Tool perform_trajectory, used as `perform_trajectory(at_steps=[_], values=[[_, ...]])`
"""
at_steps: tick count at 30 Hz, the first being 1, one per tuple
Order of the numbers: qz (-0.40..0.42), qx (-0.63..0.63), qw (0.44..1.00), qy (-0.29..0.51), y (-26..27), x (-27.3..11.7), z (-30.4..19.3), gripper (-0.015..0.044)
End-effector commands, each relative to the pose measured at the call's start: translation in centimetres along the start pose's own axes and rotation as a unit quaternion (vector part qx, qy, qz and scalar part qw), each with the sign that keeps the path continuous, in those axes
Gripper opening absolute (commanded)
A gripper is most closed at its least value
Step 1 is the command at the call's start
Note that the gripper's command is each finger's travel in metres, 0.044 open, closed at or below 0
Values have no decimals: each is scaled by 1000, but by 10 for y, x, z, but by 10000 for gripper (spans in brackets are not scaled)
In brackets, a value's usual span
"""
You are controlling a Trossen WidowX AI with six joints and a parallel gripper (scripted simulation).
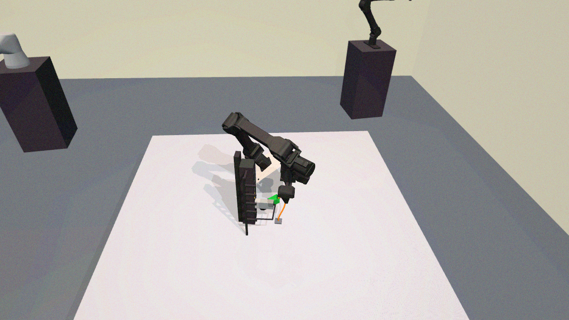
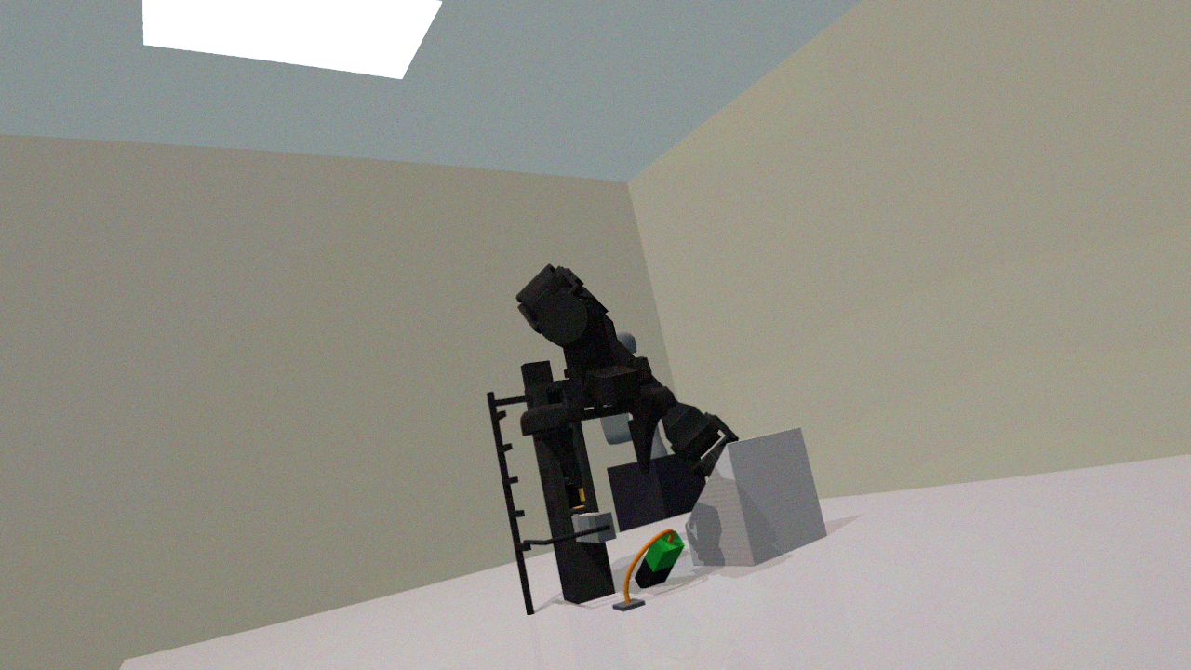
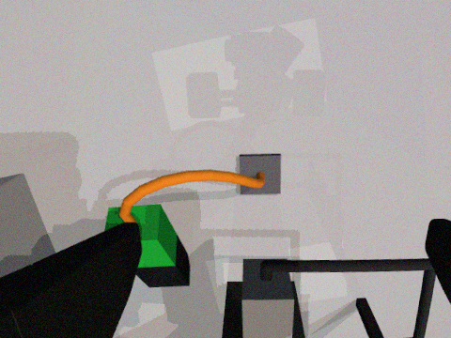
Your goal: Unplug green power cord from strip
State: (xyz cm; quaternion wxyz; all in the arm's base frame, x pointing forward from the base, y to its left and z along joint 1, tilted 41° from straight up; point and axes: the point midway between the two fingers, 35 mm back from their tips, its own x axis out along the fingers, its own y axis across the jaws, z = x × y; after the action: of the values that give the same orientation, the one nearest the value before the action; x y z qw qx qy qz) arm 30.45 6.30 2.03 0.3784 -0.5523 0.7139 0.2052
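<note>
Arm [image 1: 274,147] bent downward, gripper [image 1: 284,194] spread wide.

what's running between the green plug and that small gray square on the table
The orange cord arcs between them, one end on the green plug, the other on the gray square; the wrist view shows it best.
</note>
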Motion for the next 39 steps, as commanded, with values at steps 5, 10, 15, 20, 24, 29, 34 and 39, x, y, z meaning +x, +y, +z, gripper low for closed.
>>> perform_trajectory(at_steps=[5, 10, 15, 20, 24, 29, 34, 39], values=[[0, -2, 1000, -2, 3, -10, 53, 440], [0, -2, 1000, -2, 3, -10, 53, 440], [0, -2, 1000, -2, 3, -10, 53, 440], [0, -2, 1000, -2, 3, -10, 53, 440], [0, -2, 1000, -2, 3, -10, 53, 440], [0, -2, 1000, -2, 3, -10, 53, 440], [0, -2, 1000, -2, 3, -10, 53, 440], [0, -2, 1000, -2, 3, -10, 53, 440]])
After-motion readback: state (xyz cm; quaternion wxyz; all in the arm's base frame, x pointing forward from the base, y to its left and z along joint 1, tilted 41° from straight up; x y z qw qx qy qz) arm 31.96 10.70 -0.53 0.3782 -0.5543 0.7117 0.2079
